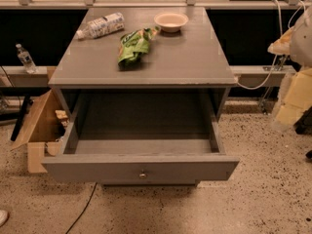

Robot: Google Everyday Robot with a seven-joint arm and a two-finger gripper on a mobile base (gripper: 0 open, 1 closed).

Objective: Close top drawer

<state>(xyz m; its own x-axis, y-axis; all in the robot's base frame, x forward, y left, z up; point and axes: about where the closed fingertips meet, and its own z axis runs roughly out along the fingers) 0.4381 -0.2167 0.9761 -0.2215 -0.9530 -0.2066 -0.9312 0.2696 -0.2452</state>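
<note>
Nearest, the wide grey wooden top drawer (97, 168) stands pulled far out, its flat front and small round metal knob (143, 175) facing forward, so a straight push should shut it. Right of the drawer, apart from it, hangs the pale blurred gripper (294, 99); it is open.

Matt wood top drawer (92, 168), metal knob (143, 175); plastic-looking end effector (291, 100) at right

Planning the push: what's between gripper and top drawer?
Only speckled floor between the gripper, at the right edge, and the open top drawer, in the camera view.
</note>
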